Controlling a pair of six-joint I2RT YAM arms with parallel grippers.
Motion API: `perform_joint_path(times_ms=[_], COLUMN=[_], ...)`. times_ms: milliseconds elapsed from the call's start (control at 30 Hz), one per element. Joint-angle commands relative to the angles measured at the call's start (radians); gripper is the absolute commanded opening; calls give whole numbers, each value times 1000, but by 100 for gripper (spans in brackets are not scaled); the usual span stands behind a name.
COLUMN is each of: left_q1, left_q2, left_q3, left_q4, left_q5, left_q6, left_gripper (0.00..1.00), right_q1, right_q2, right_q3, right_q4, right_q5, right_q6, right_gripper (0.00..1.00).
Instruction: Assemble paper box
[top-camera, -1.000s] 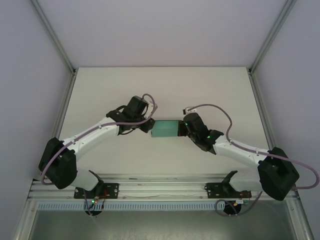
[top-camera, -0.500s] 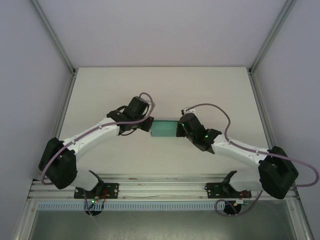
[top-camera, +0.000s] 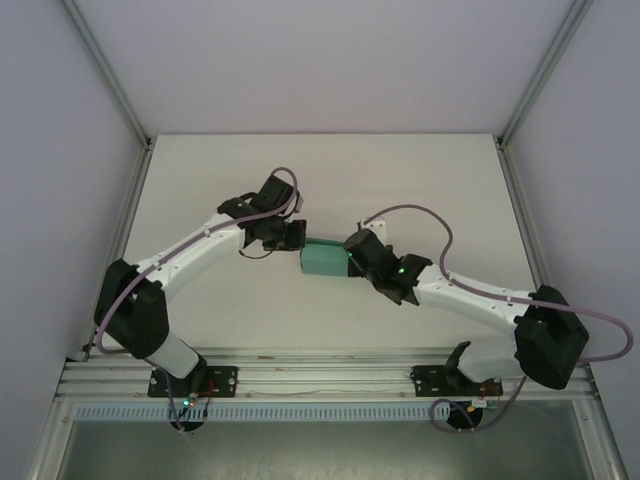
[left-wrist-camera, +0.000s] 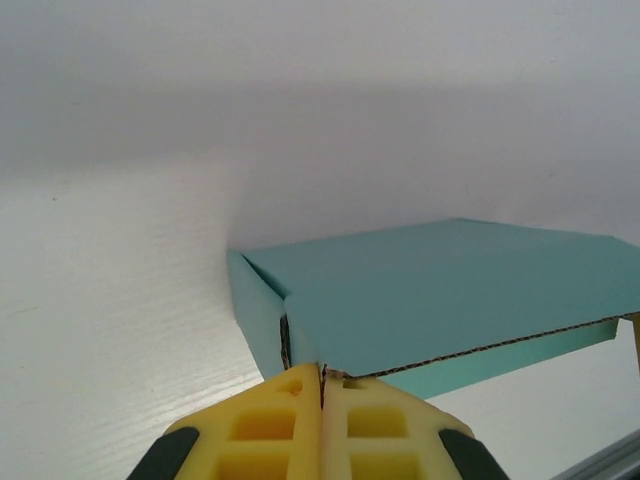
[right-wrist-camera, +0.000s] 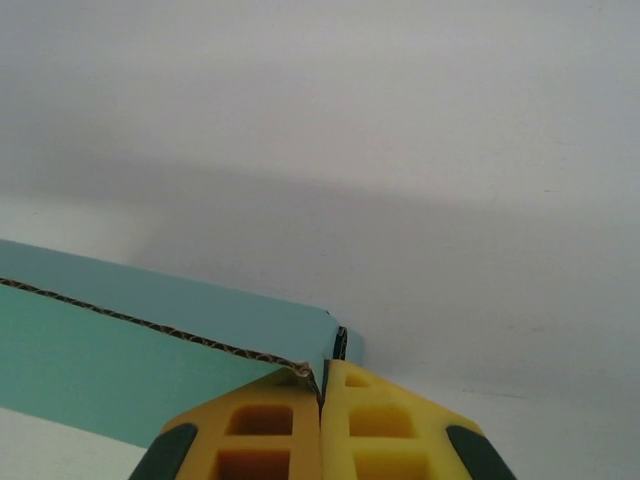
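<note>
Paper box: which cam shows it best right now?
Left wrist. The paper box spans the frame: top panel, one side wall, a folded corner and the raw corrugated edge. Top external gives a small teal rectangle with its right end covered. Right wrist catches one corner and a strip of edge.

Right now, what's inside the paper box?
Hidden: the top panel of the paper box covers the interior. Visible: a thin dark slit at its near corner, nothing within.

white table (top-camera: 200, 180), teal paper box (top-camera: 322, 262) near its middle.
</note>
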Motion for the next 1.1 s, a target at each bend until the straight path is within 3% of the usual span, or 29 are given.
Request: perform_joint_path(times_ms=[0, 200, 667, 867, 1000, 1067], left_q1=[3, 2, -55, -56, -56, -56], left_q2=[33, 64, -2, -7, -7, -4], left_q3=[30, 55, -188, -208, -218, -221], left_q4=[-78, -122, 115, 114, 128, 132], left_q5=[108, 38, -154, -181, -182, -172], left_q6=[-46, 1, 0, -14, -25, -29], left_gripper=[0, 0, 0, 0, 0, 0], right_q1=[30, 38, 39, 39, 37, 30], right_q2=[44, 48, -12, -53, -110, -138], right_q3=[10, -8, -204, -183, -153, -138], right_q4=[-99, -67, 167, 139, 101, 78], right_q5=[23, 33, 2, 15, 7, -7], right_q6=[24, 14, -132, -121, -137, -140], right_gripper=[0, 0, 0, 15, 37, 42])
